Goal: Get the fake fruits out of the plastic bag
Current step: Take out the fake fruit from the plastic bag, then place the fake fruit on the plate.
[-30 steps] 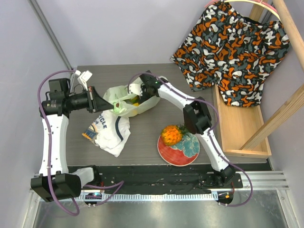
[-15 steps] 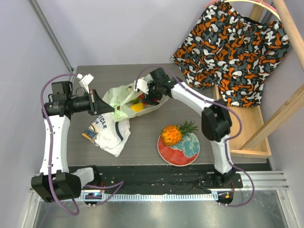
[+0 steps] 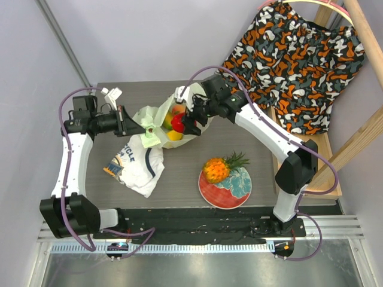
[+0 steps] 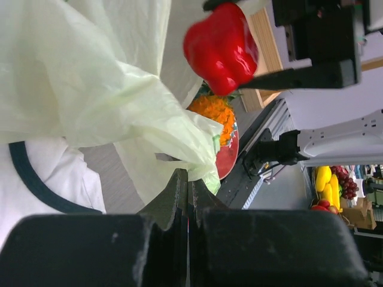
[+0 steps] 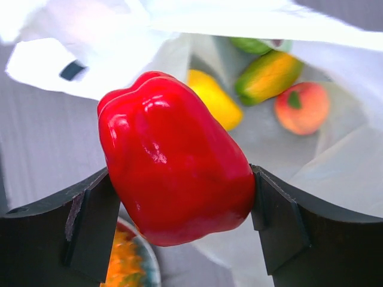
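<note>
The pale-green plastic bag point(image 3: 152, 122) lies open at the table's middle back. My left gripper point(image 3: 133, 124) is shut on the bag's left edge point(image 4: 149, 113) and holds it up. My right gripper point(image 3: 182, 124) is shut on a glossy red fruit point(image 3: 178, 122), held above the bag's mouth; the fruit fills the right wrist view point(image 5: 176, 182). Inside the bag lie a yellow piece point(image 5: 214, 97), an orange-green fruit point(image 5: 267, 76), a peach-coloured round fruit point(image 5: 302, 107) and a green one point(image 5: 254, 44). The orange pineapple point(image 3: 218, 168) lies on the red plate point(image 3: 234, 191).
A white printed T-shirt point(image 3: 139, 164) lies at the front left, just below the bag. A wooden rack point(image 3: 302, 158) with a patterned orange-black garment point(image 3: 290, 57) stands at the right edge.
My right gripper has come up out of the bag with the red fruit. My left gripper has lowered the bag's edge a little.
</note>
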